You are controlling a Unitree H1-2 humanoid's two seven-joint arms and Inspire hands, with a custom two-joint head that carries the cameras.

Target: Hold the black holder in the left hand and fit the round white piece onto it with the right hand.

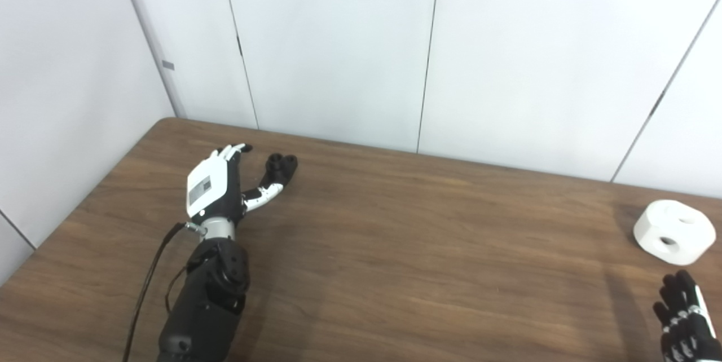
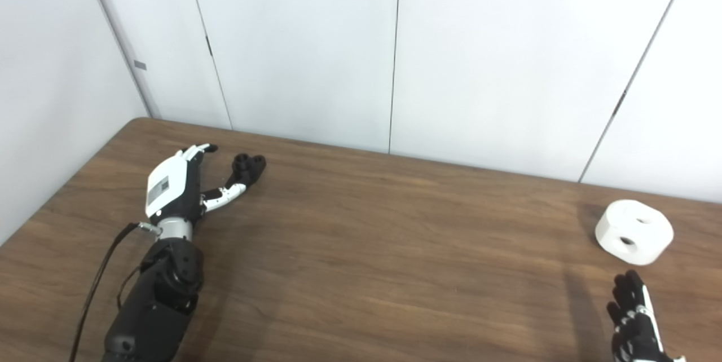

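The left robot hand (image 1: 217, 184) lies low over the far left part of the wooden desk (image 1: 395, 249), its white back plate turned up and its fingers (image 1: 231, 151) stretched forward, apart from the thumb, which angles out to the right. The hand is open and grips nothing. The black holder (image 1: 281, 167) stands on the desk just off the thumb tip; the tip is right against it or nearly so, and the views do not settle whether they touch. The fingers reach past the holder on its left side, so it sits in the gap between fingers and thumb without being closed on.

The right robot hand (image 2: 634, 322) shows only partly at the bottom right corner, dark fingers pointing up and loosely spread. It holds nothing, and its palm is cut off by the picture's edge.

The white piece (image 2: 634, 232), round with holes in its top and side, rests on the desk near the right edge, just beyond the right hand's fingertips and apart from them. It lies well apart from the holder, across the width of the desk. A cable (image 1: 148, 283) runs along the left forearm
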